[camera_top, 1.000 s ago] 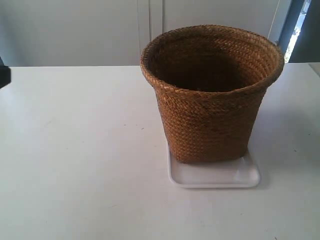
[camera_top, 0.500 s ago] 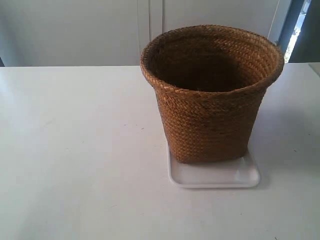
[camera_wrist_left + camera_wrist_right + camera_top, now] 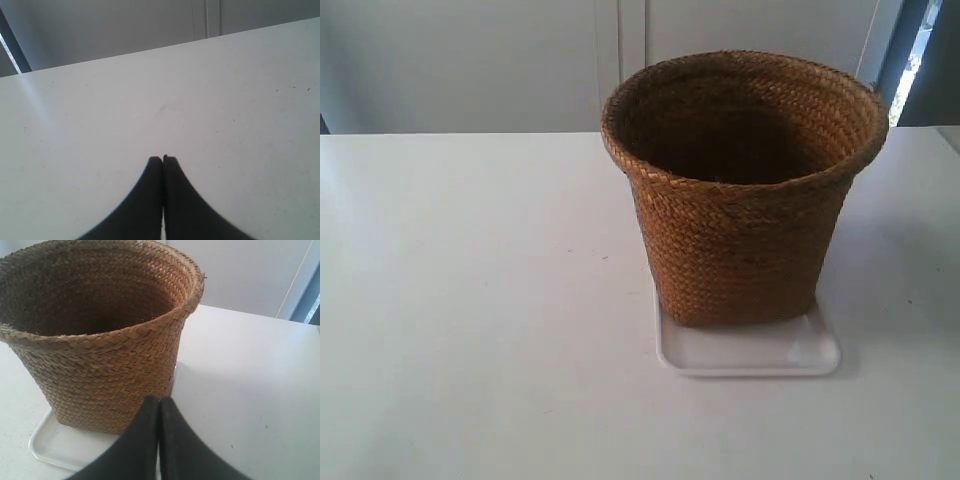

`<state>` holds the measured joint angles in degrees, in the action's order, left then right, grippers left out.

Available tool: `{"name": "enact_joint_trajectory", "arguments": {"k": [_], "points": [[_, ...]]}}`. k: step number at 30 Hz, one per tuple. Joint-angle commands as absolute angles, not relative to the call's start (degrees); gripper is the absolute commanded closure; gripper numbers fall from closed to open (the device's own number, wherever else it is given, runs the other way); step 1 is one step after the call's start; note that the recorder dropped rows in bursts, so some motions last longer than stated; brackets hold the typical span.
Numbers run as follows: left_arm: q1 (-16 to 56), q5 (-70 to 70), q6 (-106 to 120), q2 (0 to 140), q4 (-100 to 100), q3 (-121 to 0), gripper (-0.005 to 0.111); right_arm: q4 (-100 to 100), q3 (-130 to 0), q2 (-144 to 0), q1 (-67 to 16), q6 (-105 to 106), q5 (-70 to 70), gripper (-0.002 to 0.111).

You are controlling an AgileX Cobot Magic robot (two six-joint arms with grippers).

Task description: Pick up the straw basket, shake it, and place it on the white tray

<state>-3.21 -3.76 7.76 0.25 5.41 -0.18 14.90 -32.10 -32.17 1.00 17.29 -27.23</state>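
Observation:
The straw basket (image 3: 740,190) stands upright on the white tray (image 3: 750,352), its dark inside empty. A strip of tray shows in front of its base. The right wrist view looks at the basket (image 3: 100,335) and the tray (image 3: 55,447) from close by; my right gripper (image 3: 160,399) is shut with nothing in it and is apart from the basket's wall. My left gripper (image 3: 163,158) is shut, holds nothing and hangs over bare white table (image 3: 150,110). No arm shows in the exterior view.
The white table (image 3: 470,300) spreads to the left of the basket. A pale wall with a vertical seam (image 3: 620,50) stands behind the table's far edge. A dark doorway edge (image 3: 910,50) is at the back right.
A dark bit of an arm at the exterior view's left edge has withdrawn out of sight. The basket and tray have not moved.

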Motion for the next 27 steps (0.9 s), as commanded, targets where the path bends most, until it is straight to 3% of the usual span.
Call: {"name": "enact_joint_trajectory", "arguments": {"k": [1, 24, 27], "points": [[-3.2, -4.1, 7.5, 0.0, 5.9, 0.0, 0.107, 14.9, -31.9, -31.8, 1.2, 17.8, -26.9, 0.108], [-3.2, -4.1, 7.6, 0.0, 5.8, 0.0, 0.107, 13.6, -31.9, -29.8, 1.2, 18.2, -27.0, 0.108], [-3.2, -4.1, 7.6, 0.0, 5.8, 0.0, 0.107, 13.0, -29.4, -25.5, 1.2, 18.2, -21.7, 0.108]]}}
